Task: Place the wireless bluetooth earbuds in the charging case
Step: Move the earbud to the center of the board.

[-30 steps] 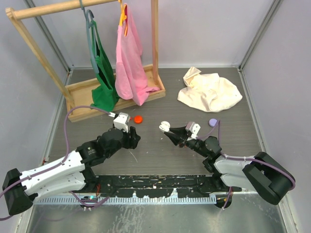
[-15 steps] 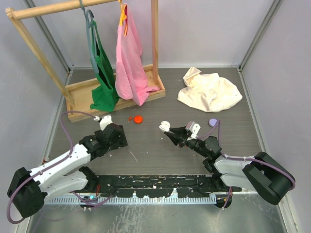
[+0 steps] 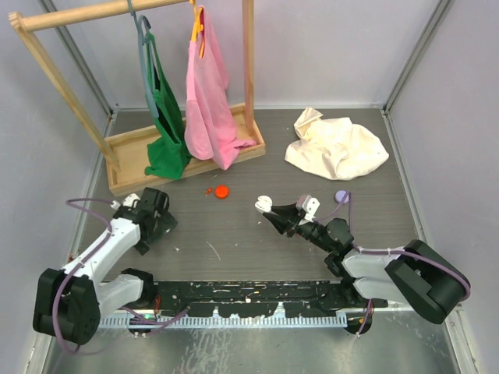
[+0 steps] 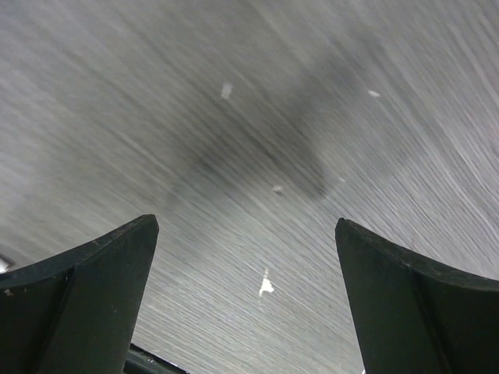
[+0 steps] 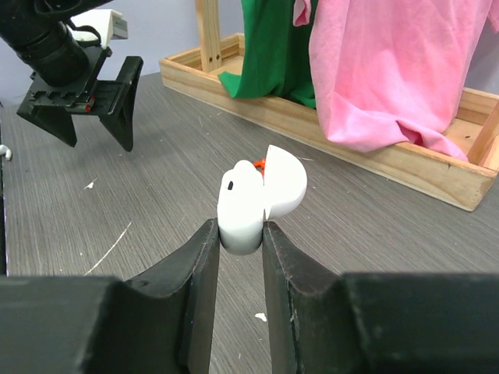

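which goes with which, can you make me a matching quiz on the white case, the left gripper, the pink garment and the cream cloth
Things:
1. white charging case
2. left gripper
3. pink garment
4. cream cloth

States:
A. hanging from the wooden rack
B. crumpled at the back right
C. pinched in the right gripper, lid open
D. open over bare table

Pairs: 1-C, 2-D, 3-A, 4-B

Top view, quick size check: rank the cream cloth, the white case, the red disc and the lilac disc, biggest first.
1. cream cloth, by far.
2. white case, though it is held off the table, nearer the camera, so unsure.
3. red disc and lilac disc: alike, no ranking.
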Tool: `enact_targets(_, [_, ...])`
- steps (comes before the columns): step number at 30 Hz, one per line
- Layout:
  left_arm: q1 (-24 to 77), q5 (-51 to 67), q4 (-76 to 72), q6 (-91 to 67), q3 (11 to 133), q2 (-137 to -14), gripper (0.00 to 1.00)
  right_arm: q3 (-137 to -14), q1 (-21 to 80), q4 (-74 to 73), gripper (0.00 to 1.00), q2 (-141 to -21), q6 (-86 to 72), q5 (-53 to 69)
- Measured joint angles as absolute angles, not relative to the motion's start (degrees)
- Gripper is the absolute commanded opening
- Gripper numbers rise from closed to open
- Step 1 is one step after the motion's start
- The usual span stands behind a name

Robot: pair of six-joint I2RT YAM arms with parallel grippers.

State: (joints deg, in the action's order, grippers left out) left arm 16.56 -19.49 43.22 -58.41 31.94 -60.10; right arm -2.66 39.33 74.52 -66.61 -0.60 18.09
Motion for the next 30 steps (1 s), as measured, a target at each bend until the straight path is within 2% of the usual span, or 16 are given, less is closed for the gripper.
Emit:
enact_targets(6, [8.1, -20.4, 50.5, -63.0, 33.6, -62.6, 0.98, -2.7, 39.3, 75.4, 0.08, -68.4, -1.4, 18.2])
enact_targets(14, [4.8, -28.0, 62.5, -69.6, 38.1, -62.5, 0.98, -2.7, 39.3, 77.7, 0.08, -71.0, -3.3, 19.2])
enact_targets(30, [-9.2, -29.8, 70.2, -84.9, 37.8, -66.3, 0.99, -2.7, 39.3, 81.6, 0.08, -74.2, -6.7, 21.1])
